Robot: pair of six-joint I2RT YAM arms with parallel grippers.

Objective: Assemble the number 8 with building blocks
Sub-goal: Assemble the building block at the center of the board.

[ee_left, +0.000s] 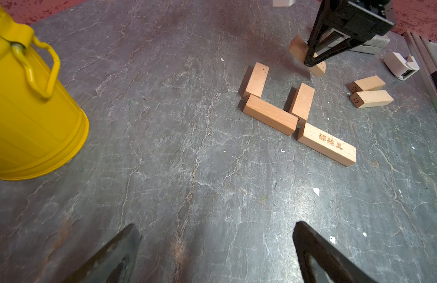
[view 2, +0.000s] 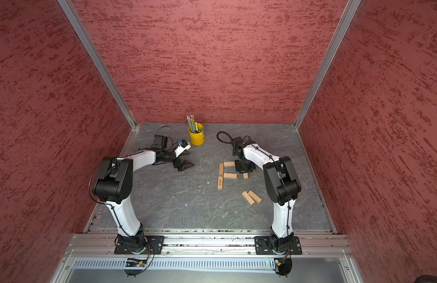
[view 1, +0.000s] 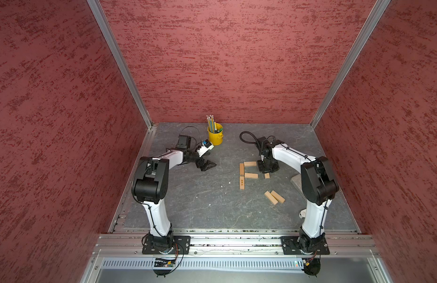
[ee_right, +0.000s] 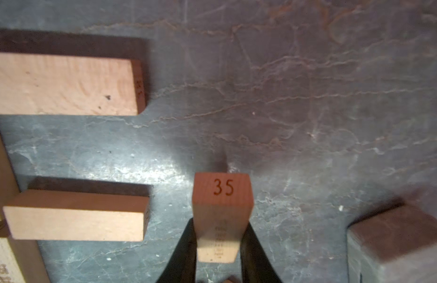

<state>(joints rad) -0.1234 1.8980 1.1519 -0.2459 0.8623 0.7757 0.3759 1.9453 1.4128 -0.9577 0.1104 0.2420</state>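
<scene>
Four tan building blocks lie in a partial figure in both top views. Two run lengthwise end to end (view 1: 241, 169) (view 1: 242, 182), and two lie crosswise (view 1: 250, 164) (view 1: 251, 175) off their right side. My right gripper (ee_right: 220, 221) is shut on a fifth block (ee_right: 222, 196) marked 35, just right of the middle crosswise block (ee_right: 75, 215) and low over the table. It is also seen as the held block (ee_left: 318, 69). Two loose blocks (view 1: 271, 198) (view 1: 277, 196) lie side by side nearer the front. My left gripper (ee_left: 216, 224) stands open and empty over bare table, far left.
A yellow pencil bucket (view 1: 215, 136) stands at the back, beside the left arm. A grey slab (view 1: 296, 181) lies right of the held block, partly behind the right arm. A small white object (ee_left: 401, 65) sits near the right rail. Red walls enclose the grey table (view 1: 200, 201).
</scene>
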